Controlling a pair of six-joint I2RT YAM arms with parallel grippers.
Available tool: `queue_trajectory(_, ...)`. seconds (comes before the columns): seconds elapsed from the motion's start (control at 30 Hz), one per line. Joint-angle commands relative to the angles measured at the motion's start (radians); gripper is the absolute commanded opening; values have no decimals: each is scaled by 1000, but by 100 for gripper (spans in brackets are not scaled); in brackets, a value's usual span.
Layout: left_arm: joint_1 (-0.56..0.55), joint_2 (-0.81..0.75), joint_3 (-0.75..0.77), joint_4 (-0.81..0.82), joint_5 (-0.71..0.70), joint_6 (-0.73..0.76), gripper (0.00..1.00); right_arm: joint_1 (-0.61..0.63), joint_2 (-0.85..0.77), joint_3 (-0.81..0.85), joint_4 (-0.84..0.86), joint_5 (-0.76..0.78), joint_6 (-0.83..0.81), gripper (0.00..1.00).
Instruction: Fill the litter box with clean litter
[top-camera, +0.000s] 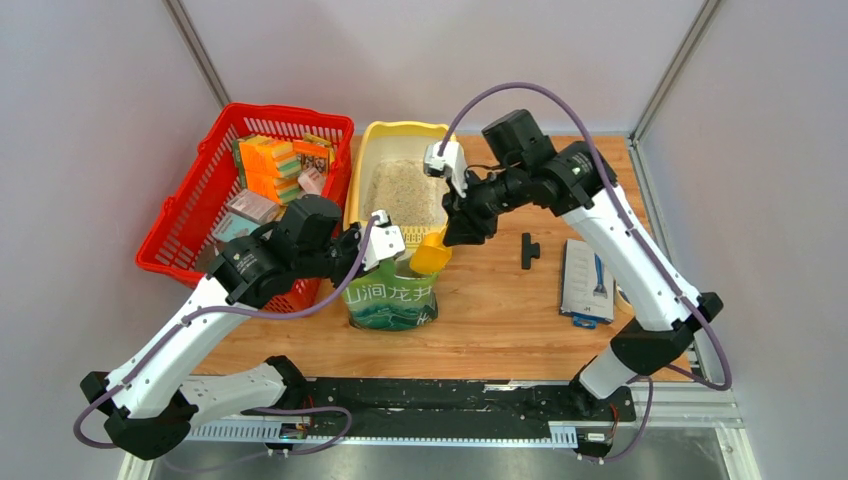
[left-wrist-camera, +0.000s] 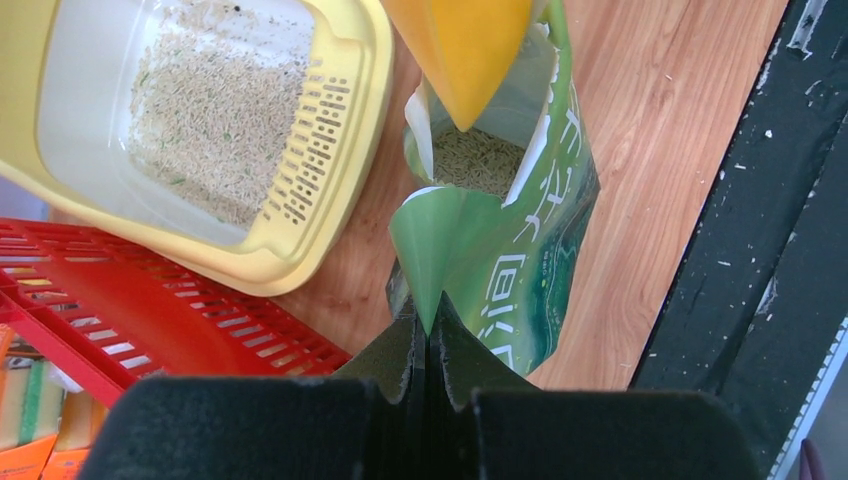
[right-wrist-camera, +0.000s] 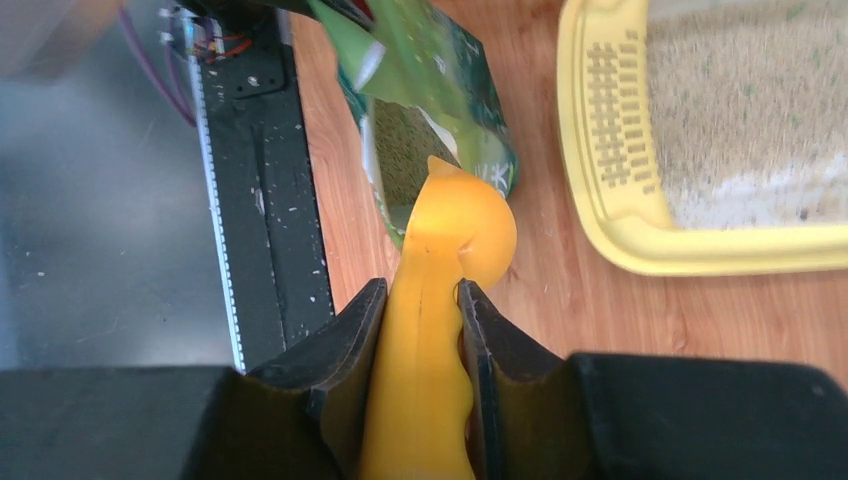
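The pale yellow litter box (top-camera: 400, 132) stands at the back centre, with a layer of beige clean litter (top-camera: 405, 190) inside. In front of it a green pouch (top-camera: 392, 300) stands upright and open. My left gripper (top-camera: 392, 258) is shut on the pouch's top edge (left-wrist-camera: 432, 270), pinching the green film between closed jaws (left-wrist-camera: 430, 305). My right gripper (right-wrist-camera: 422, 288) is shut on the handle of a yellow scoop (right-wrist-camera: 455, 230). The scoop's tip (left-wrist-camera: 465, 50) hangs over the pouch's mouth, where more litter (left-wrist-camera: 478, 160) shows. The box's slotted lip (left-wrist-camera: 315, 140) faces the pouch.
A red mesh basket (top-camera: 190, 215) holding sponges and small boxes sits left of the litter box, touching it. A black T-shaped piece (top-camera: 528, 250) and a flat blue-and-white package (top-camera: 588, 280) lie on the wood to the right. A black rail (top-camera: 450, 395) runs along the near edge.
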Motion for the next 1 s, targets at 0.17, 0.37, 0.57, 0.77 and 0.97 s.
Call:
queue_trajectory(0.17, 0, -33, 98, 163, 64, -123, 0, 97, 89, 26, 36, 510, 449, 0)
queue_trajectory(0.37, 0, -21, 139, 218, 107, -260, 0, 200, 150, 66, 18, 787, 553, 0)
queue_trajectory(0.57, 2, -25, 156, 226, 96, -313, 0, 203, 207, 12, 13, 835, 772, 0)
queue_trajectory(0.77, 2, -21, 174, 235, 107, -336, 0, 217, 300, 98, 15, 836, 855, 0)
queue_trajectory(0.97, 2, -40, 141, 278, 127, -345, 0, 234, 344, 35, 12, 818, 898, 0)
